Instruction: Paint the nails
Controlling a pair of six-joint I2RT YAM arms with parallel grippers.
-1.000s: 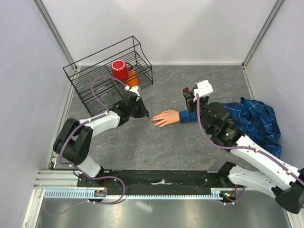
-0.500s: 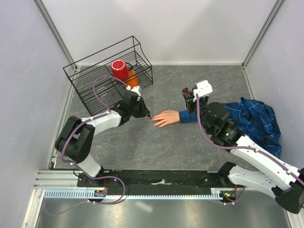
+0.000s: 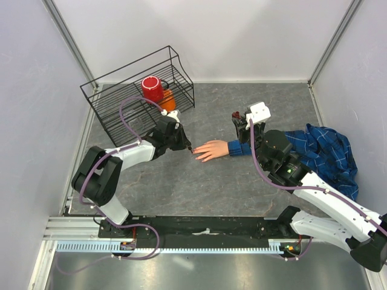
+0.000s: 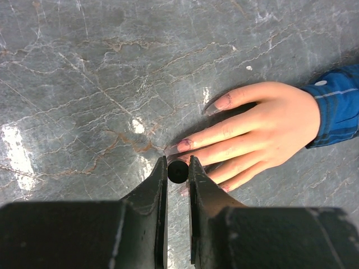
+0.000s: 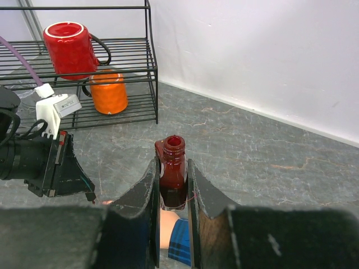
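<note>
The fake hand (image 4: pixel 263 129) is lying palm down just ahead of the left gripper (image 4: pixel 178 163), its fingertips pointing back toward the jaws. The right gripper (image 5: pixel 171 165) is clamping the open polish bottle (image 5: pixel 174 148) upright. The left gripper is pinching a round black brush cap (image 4: pixel 178 172), and the nails (image 4: pixel 184 145) are sitting just beyond its tips. The bristles are hiding beneath the jaws, so a slight misaim risks smearing polish on skin or nudging the loose hand.
</note>
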